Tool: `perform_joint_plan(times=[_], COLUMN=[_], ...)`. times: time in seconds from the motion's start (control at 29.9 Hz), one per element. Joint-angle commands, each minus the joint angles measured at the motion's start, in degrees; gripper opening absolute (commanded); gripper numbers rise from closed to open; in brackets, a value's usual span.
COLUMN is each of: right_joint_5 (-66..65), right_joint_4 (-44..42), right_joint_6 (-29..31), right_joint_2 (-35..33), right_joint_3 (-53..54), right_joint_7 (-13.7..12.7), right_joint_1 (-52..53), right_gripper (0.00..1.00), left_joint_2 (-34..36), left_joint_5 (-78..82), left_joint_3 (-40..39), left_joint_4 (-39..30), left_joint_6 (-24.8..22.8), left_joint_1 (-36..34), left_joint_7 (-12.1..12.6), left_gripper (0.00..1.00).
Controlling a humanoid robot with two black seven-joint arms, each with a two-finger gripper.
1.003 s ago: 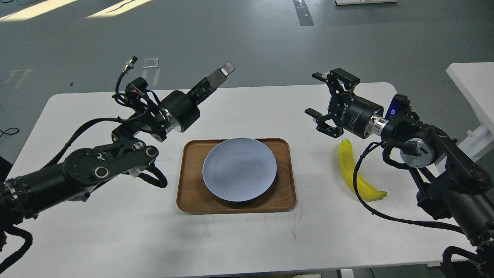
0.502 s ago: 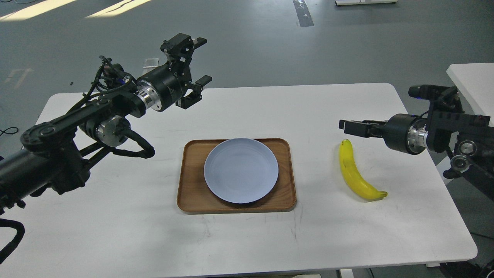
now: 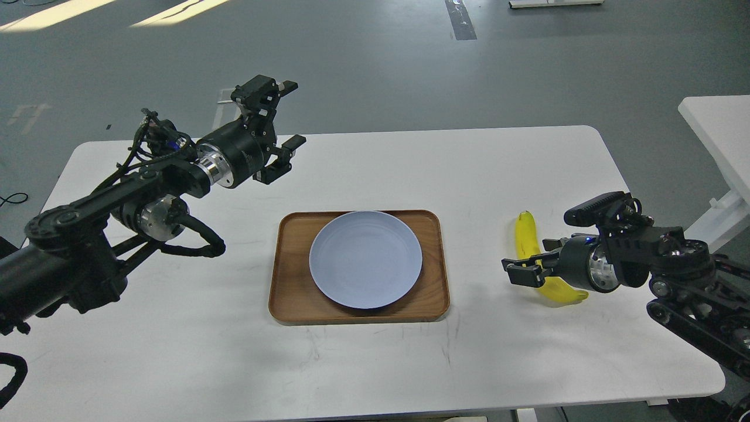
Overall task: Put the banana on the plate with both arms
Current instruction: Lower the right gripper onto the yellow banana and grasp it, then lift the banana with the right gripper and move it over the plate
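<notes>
The yellow banana [image 3: 525, 234] lies on the white table to the right of the tray, its tip pointing away from me. The pale blue plate [image 3: 365, 259] sits empty on the brown wooden tray [image 3: 291, 293]. My right gripper [image 3: 521, 268] is low over the banana's middle, pointing left; its fingers look spread and hide part of the fruit. The banana still rests on the table. My left gripper [image 3: 286, 117] is open and empty, held in the air over the far left of the table, well away from the plate.
The white table [image 3: 176, 351] runs wide around the tray. A second white table's corner [image 3: 718, 126] stands at the far right. Grey floor lies beyond the far edge.
My right arm swung down and toward me, bringing its gripper from above the banana's tip down to its middle. My left gripper dropped slightly and moved left. Banana and plate have not moved.
</notes>
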Motion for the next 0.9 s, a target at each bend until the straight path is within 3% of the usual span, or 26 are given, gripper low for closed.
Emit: perform_joint_plan(times=[0.0,0.2,0.3,0.37,0.47,0.54,0.67,0.77,0.87], right_joint_5=[-1.4,-2.3,-2.3,-2.3,-2.3,-2.3,-2.3,-2.3,-2.1], right_joint_4=[-1.2,-3.5,-4.7,-5.5,-5.7,-5.7,-5.4,-5.4,-5.4], right_joint_6=[0.0,0.0,0.0,0.0,0.0,0.0,0.0,0.0,-3.9], right_joint_2=[0.0,0.4,2.2,3.6,4.8,5.1,5.4,5.4,5.7], right_joint_3=[-0.1,-0.2,-0.2,-0.2,-0.1,0.0,0.4,0.4,0.4], right_joint_7=[0.0,-0.1,0.0,-0.1,-0.1,-0.1,0.0,0.0,0.4], right_joint_1=[-0.2,-1.3,-2.3,-3.0,-3.2,-3.1,-2.4,-2.1,-1.6], right_gripper=[0.94,0.89,0.77,0.75,0.48,0.42,0.14,0.07,0.06], left_joint_2=[-0.1,-0.3,-0.2,-0.1,0.0,0.0,0.0,-0.2,-0.2], left_joint_5=[0.0,0.1,0.1,0.1,0.2,0.2,0.2,0.2,0.2], left_joint_3=[0.0,0.0,0.0,0.0,0.1,0.2,0.2,0.2,0.4], left_joint_4=[0.1,0.0,0.0,0.0,0.0,0.1,0.1,0.0,0.0], left_joint_6=[0.1,0.1,0.1,0.3,1.5,1.6,1.6,1.7,1.7], left_joint_1=[0.1,0.5,0.6,0.9,1.0,1.0,1.0,1.0,1.2], left_joint_7=[0.0,0.0,0.0,0.0,0.0,0.0,-0.1,-0.1,-0.1], left_gripper=[0.98,0.98,0.98,0.98,0.98,0.98,0.98,0.98,0.98])
